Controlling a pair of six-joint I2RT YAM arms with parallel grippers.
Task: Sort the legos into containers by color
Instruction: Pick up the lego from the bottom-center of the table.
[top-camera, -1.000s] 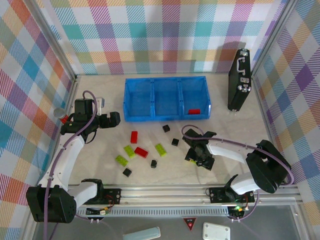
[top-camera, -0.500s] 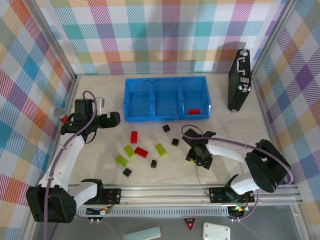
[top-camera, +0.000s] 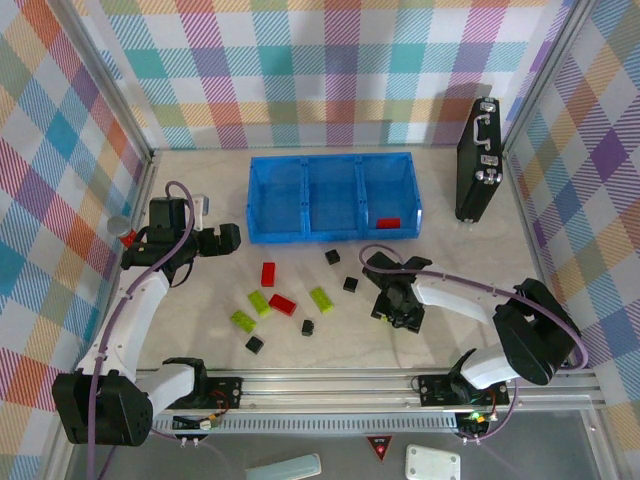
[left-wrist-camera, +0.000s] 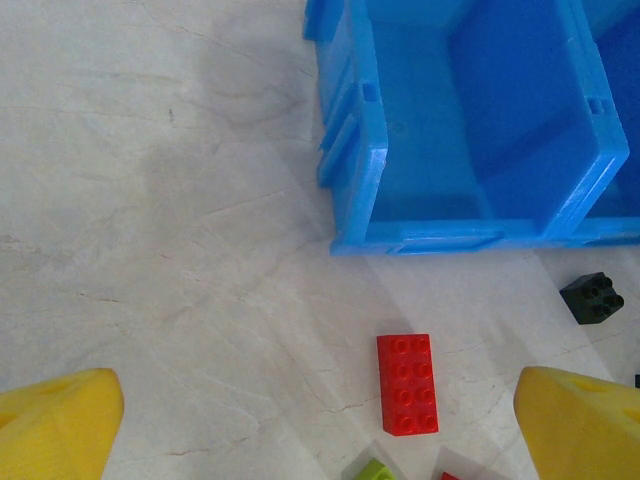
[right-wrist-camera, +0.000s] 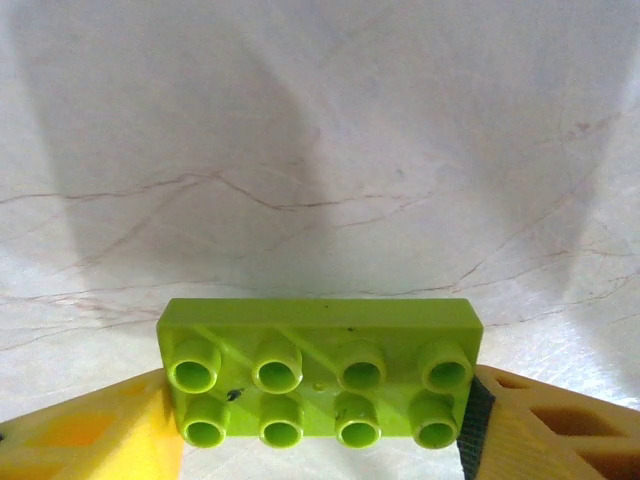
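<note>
My right gripper (right-wrist-camera: 320, 405) is shut on a lime-green lego (right-wrist-camera: 320, 372), with a yellow finger against each short end; the marble table lies close beneath. From above, the right gripper (top-camera: 398, 303) sits right of the loose legos. On the table lie a red brick (top-camera: 268, 273), another red (top-camera: 282, 304), green ones (top-camera: 259, 302) (top-camera: 321, 299) and black cubes (top-camera: 332, 257) (top-camera: 350, 284). The blue containers tray (top-camera: 335, 234) holds a red brick (top-camera: 388, 222) in its right compartment. My left gripper (top-camera: 225, 238) is open and empty, left of the tray; a red brick (left-wrist-camera: 407, 384) lies on the table well beyond its fingertips (left-wrist-camera: 60, 425).
A black case with metal latches (top-camera: 478, 160) stands at the back right. A red cylinder with a grey cap (top-camera: 124, 232) lies at the far left by the wall. Checked walls close in three sides. More bricks, a green (top-camera: 242, 320) and blacks (top-camera: 254, 344) (top-camera: 308, 327), lie near the front.
The right gripper's jaws have closed in on the lime-green lego and the gripper has shifted slightly away from the front edge. The left arm has not moved.
</note>
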